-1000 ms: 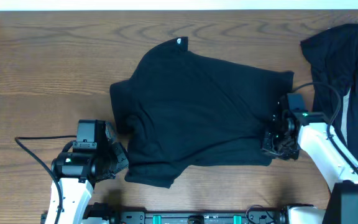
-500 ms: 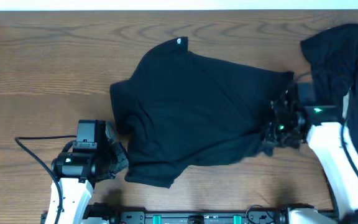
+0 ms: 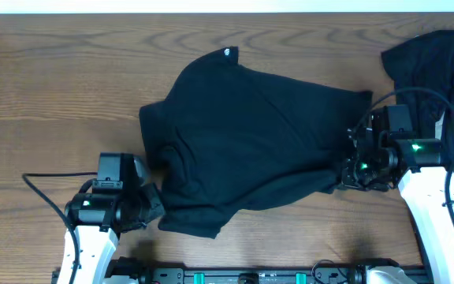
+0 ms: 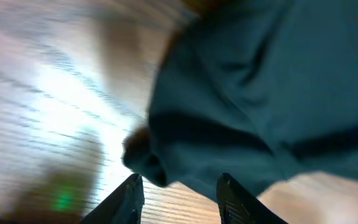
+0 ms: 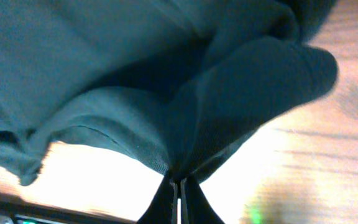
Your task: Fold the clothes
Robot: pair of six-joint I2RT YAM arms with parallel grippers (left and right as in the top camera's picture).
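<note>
The clothes (image 3: 251, 150) are one black garment spread over the middle of the wooden table, with a tiny white logo (image 3: 227, 53) at its far edge. My right gripper (image 3: 350, 172) is shut on the garment's near right corner and holds it lifted; in the right wrist view the fabric (image 5: 185, 106) bunches into the closed jaws (image 5: 179, 182). My left gripper (image 3: 153, 203) is open at the garment's near left corner. In the left wrist view its fingers (image 4: 178, 198) straddle bare wood just below the fabric edge (image 4: 253, 118).
A second dark garment (image 3: 428, 71) with something white beside it lies at the far right edge. Bare wooden tabletop (image 3: 61, 95) spreads to the left and along the far side. A black rail (image 3: 258, 276) runs along the near edge.
My right gripper has lifted and pulled the garment's near right corner up and away from the near edge, dragging the hem. The left arm has hardly moved.
</note>
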